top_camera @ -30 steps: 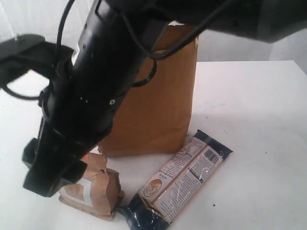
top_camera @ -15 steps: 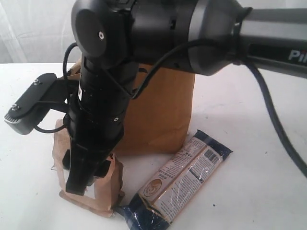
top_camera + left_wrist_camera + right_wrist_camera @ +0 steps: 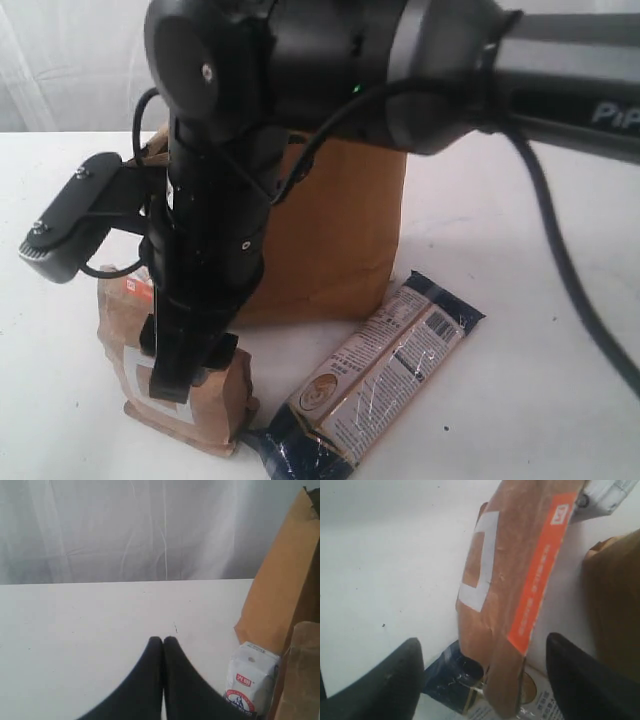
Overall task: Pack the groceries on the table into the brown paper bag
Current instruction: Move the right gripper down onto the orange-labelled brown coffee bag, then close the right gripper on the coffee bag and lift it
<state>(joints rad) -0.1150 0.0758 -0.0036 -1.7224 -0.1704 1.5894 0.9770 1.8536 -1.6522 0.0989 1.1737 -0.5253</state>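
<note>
Right wrist view has the brown orange-striped pouch [image 3: 510,595] running through the middle of the frame. The right gripper [image 3: 482,637] is spread, one jaw at the lower left and the other at the lower right. White bench [image 3: 380,555] shows between each jaw and the pouch, so the jaws straddle it and do not appear to press it. Under the pouch's lower end lies the long dark-blue packet [image 3: 447,680], and the small white-blue carton [image 3: 605,495] peeks in at the upper right corner.

In the exterior view the pouch [image 3: 200,400] stands at the lower left of the frame. It is just in front of the brown paper bag [image 3: 340,230], and the right arm comes down over it. The packet [image 3: 380,375] lies flat at the lower centre, its near end touching or almost touching the pouch's base.

The left gripper [image 3: 162,645] is pressed together on nothing above bare bench, with the carton [image 3: 250,680] and the bag wall [image 3: 277,595] at the right of that frame.

The pouch looks like soft, creased paper that is probably light, and it would likely buckle under a hard squeeze. A hold across the two broad faces at mid-height, below the folded top, seems safest. Gripping it too high risks crushing the fold or letting the body swing.
</note>
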